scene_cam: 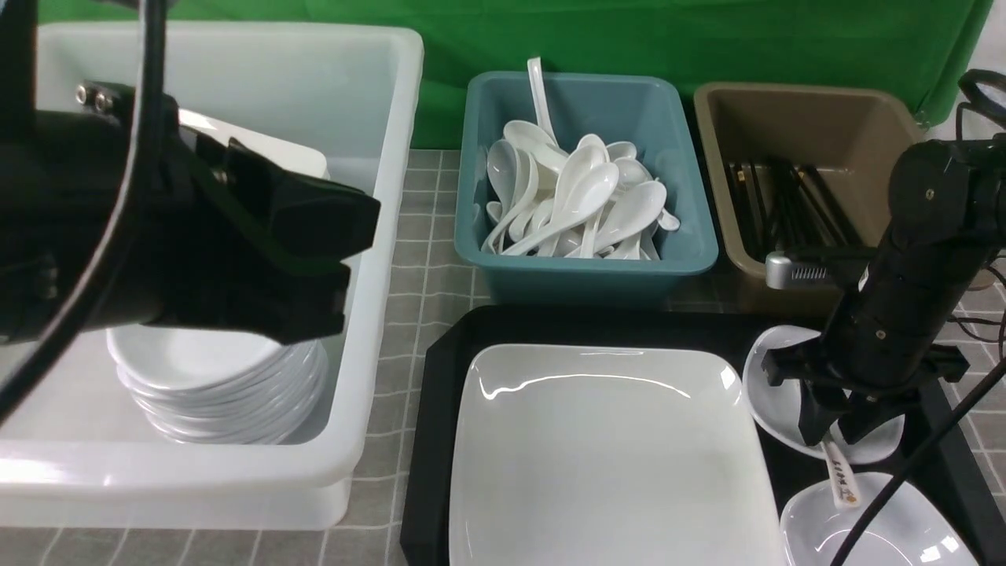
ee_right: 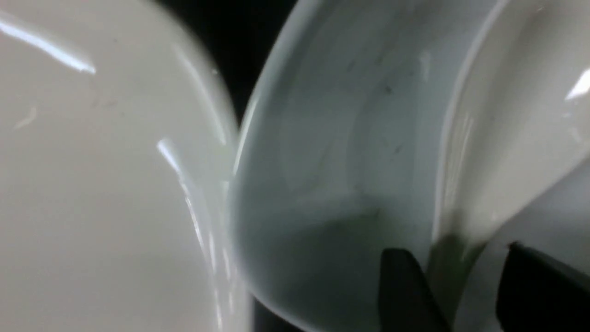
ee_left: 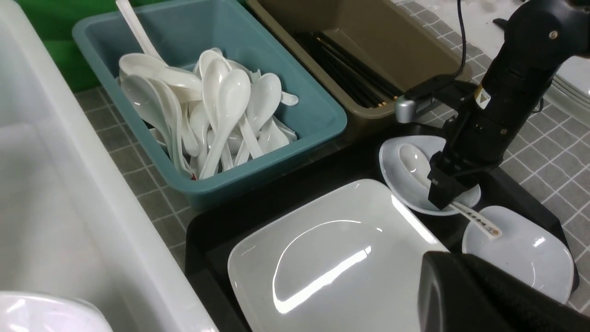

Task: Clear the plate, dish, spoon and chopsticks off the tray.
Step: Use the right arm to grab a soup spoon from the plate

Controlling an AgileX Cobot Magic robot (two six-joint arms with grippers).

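Note:
The large white square plate (scene_cam: 605,448) lies in the middle of the black tray (scene_cam: 440,393). It also shows in the left wrist view (ee_left: 322,267). Two small white dishes sit at the tray's right, one far (scene_cam: 774,385) and one near (scene_cam: 880,527). The spoon (scene_cam: 841,475) lies with its bowl (ee_left: 415,161) in the far dish and its marked handle reaching over the near one. My right gripper (scene_cam: 831,436) is low over the far dish, open, its fingers on either side of the spoon's handle (ee_right: 454,272). My left gripper (scene_cam: 346,267) hovers over the white bin. No chopsticks show on the tray.
The white bin (scene_cam: 377,236) at left holds a stack of white dishes (scene_cam: 228,385). A teal bin (scene_cam: 581,267) behind the tray holds several white spoons. A brown bin (scene_cam: 794,102) at the back right holds black chopsticks (scene_cam: 786,204). The table has a grey checked cloth.

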